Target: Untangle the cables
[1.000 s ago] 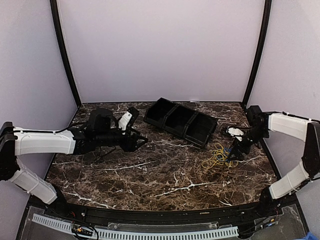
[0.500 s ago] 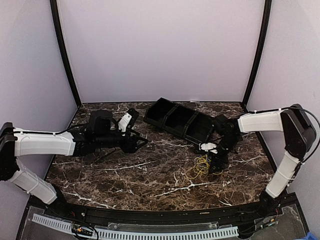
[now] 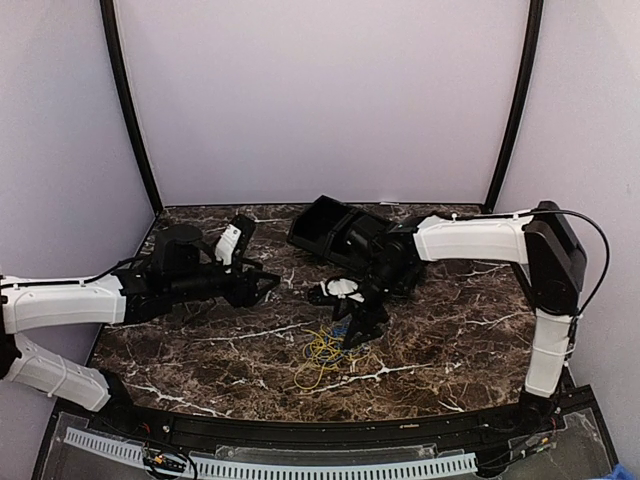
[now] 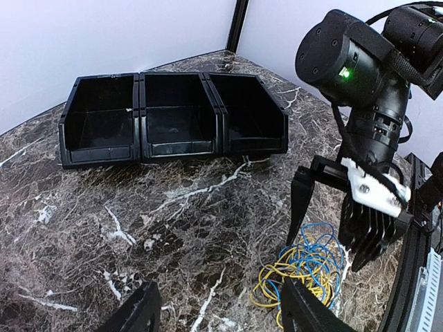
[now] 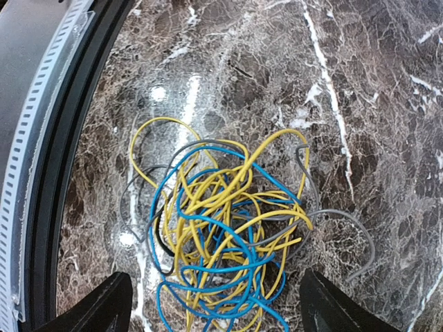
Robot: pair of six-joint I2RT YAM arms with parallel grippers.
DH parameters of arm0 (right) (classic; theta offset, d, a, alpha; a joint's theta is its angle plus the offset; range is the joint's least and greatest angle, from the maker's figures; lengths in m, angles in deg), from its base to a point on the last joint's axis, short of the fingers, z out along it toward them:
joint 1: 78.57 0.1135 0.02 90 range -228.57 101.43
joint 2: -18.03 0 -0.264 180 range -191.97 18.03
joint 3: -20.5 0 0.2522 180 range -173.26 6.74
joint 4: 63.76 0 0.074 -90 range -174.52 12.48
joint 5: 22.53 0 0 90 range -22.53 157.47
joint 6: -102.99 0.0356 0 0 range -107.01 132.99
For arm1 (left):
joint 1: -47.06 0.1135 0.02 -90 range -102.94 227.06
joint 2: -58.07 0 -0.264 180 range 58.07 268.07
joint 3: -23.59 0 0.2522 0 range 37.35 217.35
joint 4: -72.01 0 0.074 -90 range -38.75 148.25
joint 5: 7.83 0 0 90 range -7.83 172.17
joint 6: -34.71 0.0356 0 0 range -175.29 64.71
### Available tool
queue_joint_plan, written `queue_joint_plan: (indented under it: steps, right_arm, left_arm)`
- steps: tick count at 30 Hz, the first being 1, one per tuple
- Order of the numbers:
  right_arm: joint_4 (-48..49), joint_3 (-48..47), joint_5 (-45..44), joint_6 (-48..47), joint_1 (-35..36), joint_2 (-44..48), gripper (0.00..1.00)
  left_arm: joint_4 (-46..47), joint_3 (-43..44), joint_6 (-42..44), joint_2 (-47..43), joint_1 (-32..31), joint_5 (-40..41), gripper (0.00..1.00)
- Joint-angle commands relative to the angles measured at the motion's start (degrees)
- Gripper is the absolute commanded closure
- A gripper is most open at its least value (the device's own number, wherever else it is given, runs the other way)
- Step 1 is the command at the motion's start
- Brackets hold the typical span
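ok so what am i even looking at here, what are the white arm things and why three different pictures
The white things are two robot arms, the left arm and the right arm, bolted to a marble table. The wide picture comes from a fixed camera above and behind them. The other two come from a small camera on each wrist, so each shows its own fingers at the bottom edge. On the table are a black bin with three compartments and a tangled heap of thin cables: yellow, blue and some grey. The right gripper hangs just over that heap, jaws spread. The left gripper is off to the side, also open. Neither holds anything.
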Motion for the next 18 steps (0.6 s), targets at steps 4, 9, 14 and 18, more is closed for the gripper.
queue_joint_plan:
  steps: [4,9,14,18]
  right_arm:
    - [-0.7,7.5,0.4,2.3,-1.1,9.3,0.13]
    - [-0.7,10.4,-0.1,3.8,-1.8,14.1,0.15]
    - [0.3,10.6,1.6,5.1,-4.2,15.7,0.18]
    - [-0.1,8.1,4.5,6.0,-5.5,14.2,0.21]
  left_arm:
    - [-0.1,-2.2,1.1,-0.2,-0.2,-7.2,0.4]
    - [-0.6,-0.4,6.0,4.3,-0.6,-14.5,0.44]
    - [-4.4,4.6,14.0,9.7,-1.7,-16.2,0.49]
    - [-9.1,10.0,20.3,14.6,-3.5,-14.8,0.51]
